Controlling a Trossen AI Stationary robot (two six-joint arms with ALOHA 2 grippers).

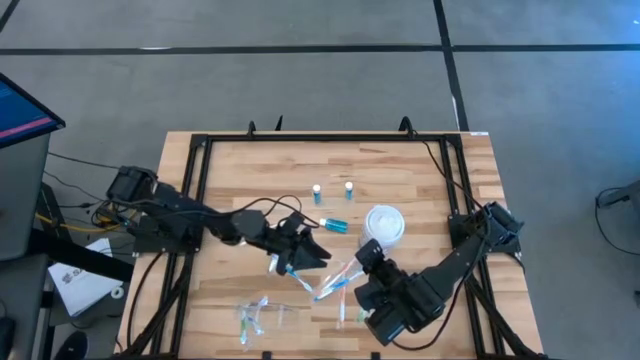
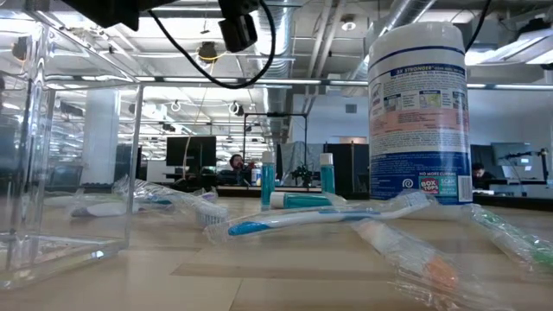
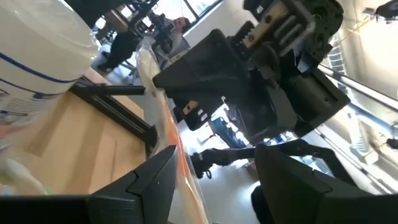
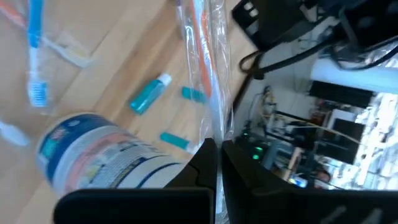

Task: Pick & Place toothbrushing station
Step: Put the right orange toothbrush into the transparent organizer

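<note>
i count three small blue bottles (image 1: 333, 224) with white caps on the desk (image 1: 230, 170): two standing upright side by side toward the far edge, and one lying on its side just nearer, beside the white tub (image 1: 384, 223). the tub is a round cylinder with a white lid and a printed label, standing right of centre. in the low view a clear, hard-sided plastic box (image 2: 60, 155) stands at the left.

the toothbrushes (image 1: 332, 285) are slim and pale, with blue, green or orange accents, each in crinkly clear wrap. i can make out roughly four or five loose ones scattered between the two grippers at the middle of the desk, and another small cluster of about three or four (image 1: 250, 315) near the front edge, left of centre. an exact count i cannot give, since they overlap.

the left gripper (image 1: 312, 250) sits near the desk's middle, its two dark fingers (image 3: 140, 186) spread apart in its wrist view, with a strip of clear wrap and an orange-accented brush running between them; i cannot tell whether they touch it.

the right gripper (image 1: 368, 253) is just in front of the tub, fingers (image 4: 205, 168) pressed close together and pinching the crinkly clear bag (image 4: 208, 68), which holds an orange-accented brush.
</note>
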